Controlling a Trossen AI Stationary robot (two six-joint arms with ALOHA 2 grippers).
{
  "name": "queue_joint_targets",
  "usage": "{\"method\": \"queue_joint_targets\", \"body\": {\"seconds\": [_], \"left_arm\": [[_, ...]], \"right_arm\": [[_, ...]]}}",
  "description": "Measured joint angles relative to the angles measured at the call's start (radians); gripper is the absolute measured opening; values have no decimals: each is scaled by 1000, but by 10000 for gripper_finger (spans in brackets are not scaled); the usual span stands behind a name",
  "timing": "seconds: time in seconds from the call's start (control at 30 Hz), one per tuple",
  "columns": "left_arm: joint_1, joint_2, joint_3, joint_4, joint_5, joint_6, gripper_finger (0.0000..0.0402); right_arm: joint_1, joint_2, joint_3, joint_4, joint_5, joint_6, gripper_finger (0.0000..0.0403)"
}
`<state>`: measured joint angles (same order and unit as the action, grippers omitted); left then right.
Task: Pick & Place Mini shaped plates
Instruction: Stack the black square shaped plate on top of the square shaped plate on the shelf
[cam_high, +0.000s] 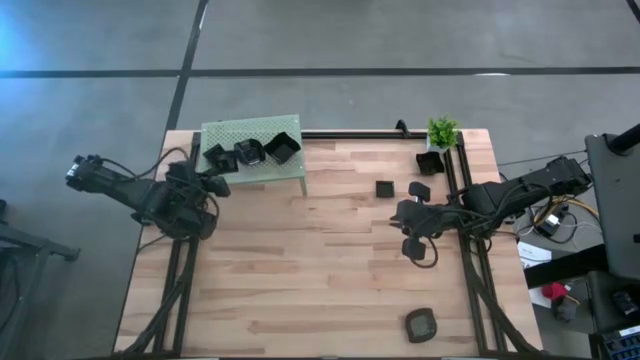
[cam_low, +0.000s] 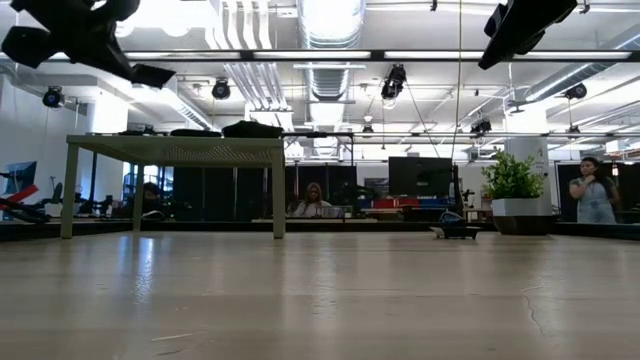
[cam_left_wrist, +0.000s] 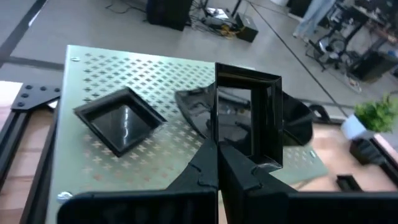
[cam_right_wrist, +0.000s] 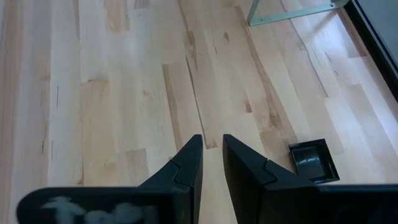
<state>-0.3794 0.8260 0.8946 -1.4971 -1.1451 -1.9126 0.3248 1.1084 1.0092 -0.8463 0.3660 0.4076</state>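
The left claw (cam_high: 218, 184) is squeezed together, holding a black plate, at the front edge of the green platform (cam_high: 225, 133). Three mini shaped plates (cam_high: 250, 152) sit on the platform, near its edges. The right claw (cam_right_wrist: 211, 152) has a small gap between its fingers and hangs over bare desk (cam_high: 300, 270). A square plate (cam_high: 384, 188) lies near it, with lots of open wood around.

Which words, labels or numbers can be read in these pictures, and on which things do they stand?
None can be read.
Right gripper: pale marks on its body, too blurred to read.
Green platform, plates and table: no writing seen.
Screens in the room behind: too small to read.
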Motion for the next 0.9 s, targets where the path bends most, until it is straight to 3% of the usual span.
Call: {"method": "queue_joint_targets", "body": {"seconds": [0.57,0.9], "left_arm": [[231,-114,-108,6,26,-12,0],[258,-112,-155,87,34,-19,0]], "right_arm": [[0,0,0,18,-1,-15,59],[0,0,0,26,-1,-21,59]]}}
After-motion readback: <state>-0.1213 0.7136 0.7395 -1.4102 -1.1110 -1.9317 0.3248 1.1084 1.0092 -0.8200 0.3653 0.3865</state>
